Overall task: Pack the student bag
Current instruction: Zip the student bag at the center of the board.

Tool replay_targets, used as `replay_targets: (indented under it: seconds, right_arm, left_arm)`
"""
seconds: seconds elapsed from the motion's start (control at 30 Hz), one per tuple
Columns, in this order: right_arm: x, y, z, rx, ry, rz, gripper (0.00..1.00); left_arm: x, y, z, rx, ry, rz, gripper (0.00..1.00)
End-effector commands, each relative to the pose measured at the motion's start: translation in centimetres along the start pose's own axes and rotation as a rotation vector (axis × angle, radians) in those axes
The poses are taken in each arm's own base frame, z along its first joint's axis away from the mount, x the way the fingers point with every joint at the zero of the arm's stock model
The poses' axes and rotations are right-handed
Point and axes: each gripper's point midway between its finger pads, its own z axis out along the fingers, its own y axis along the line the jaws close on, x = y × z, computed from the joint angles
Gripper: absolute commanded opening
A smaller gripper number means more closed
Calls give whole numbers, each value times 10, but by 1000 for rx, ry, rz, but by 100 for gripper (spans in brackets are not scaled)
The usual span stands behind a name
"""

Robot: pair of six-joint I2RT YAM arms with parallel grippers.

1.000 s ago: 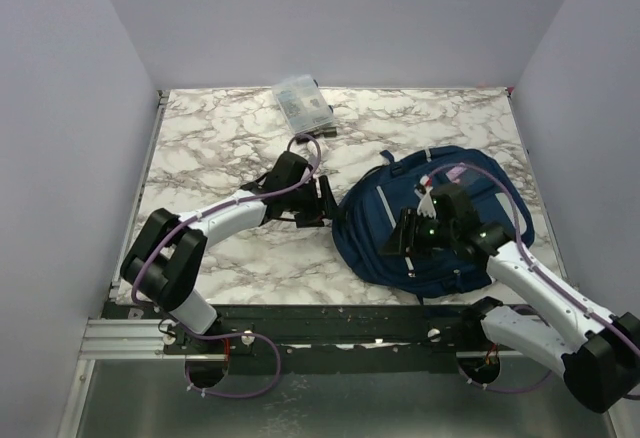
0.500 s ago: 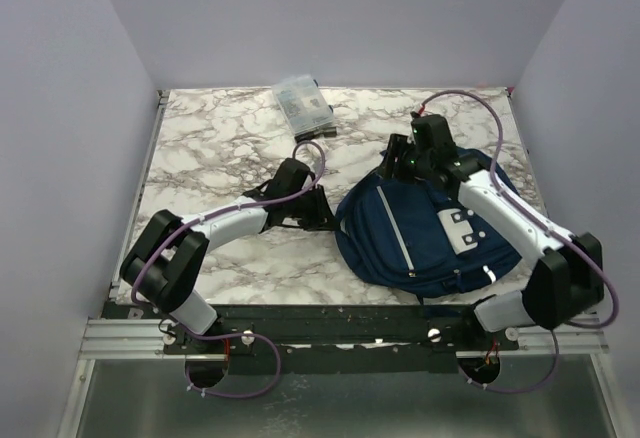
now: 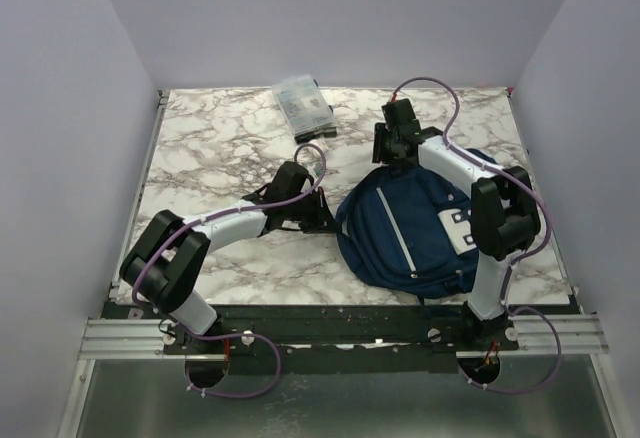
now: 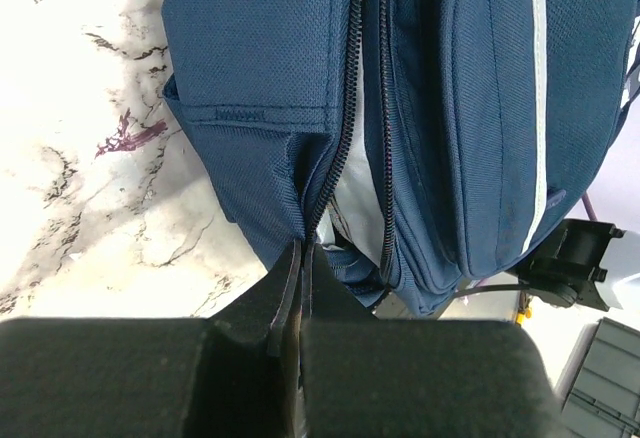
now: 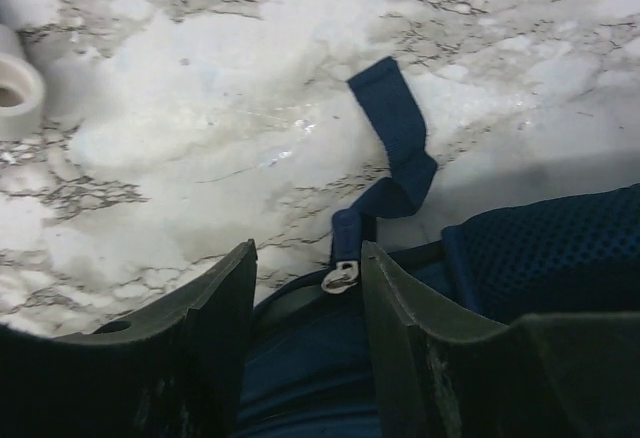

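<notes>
1. The bag [image 3: 420, 233] lies flat on the desk [image 3: 220, 148]. The left hand [image 4: 300, 258] is clamped on fabric at the bag's left edge, beside the part-open zipper. It is a thin pinch that could slip under a tug.
2. At the bag's far end the right hand [image 5: 308, 258] stands open, gripping nothing, its fingers either side of the zipper pull [image 5: 342, 276]. If it closes off-centre, it could miss.
3. If the pinch fails, the whole bag slides instead of unzipping, perhaps toward the pouch [image 3: 303, 105] beyond it.

Lab cell — plain walls [image 3: 330, 18], marble table [image 3: 220, 138]
</notes>
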Motion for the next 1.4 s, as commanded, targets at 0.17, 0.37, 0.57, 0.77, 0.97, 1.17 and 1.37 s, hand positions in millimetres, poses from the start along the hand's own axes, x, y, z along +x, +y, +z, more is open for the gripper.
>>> replay_targets:
  seconds: [0.17,0.37,0.57,0.77,0.97,1.17,1.37]
  right_arm:
    - [9,-14,19,-68,29,-76,55]
    - [32,1,31,-201,169,-86,41]
    - [49,39,2,-425,231,13,10]
    - [35,75,-46,-642,237,100,1]
    - [34,106,-90,-842,291,179,1]
    - [21,77,-78,-606,178,122,3]
    - [1,16,-36,-216,115,-36,52]
  left_arm:
    - [10,-8,3,60,51,42,0]
    - [9,-10,4,69,56,41,0]
    - [7,-11,5,73,60,39,0]
    - [5,-7,8,77,70,15,0]
    - [-7,-3,3,88,48,-12,0]
    - [-9,-7,-2,113,43,-28,0]
    - [3,-11,-5,150,74,-46,0]
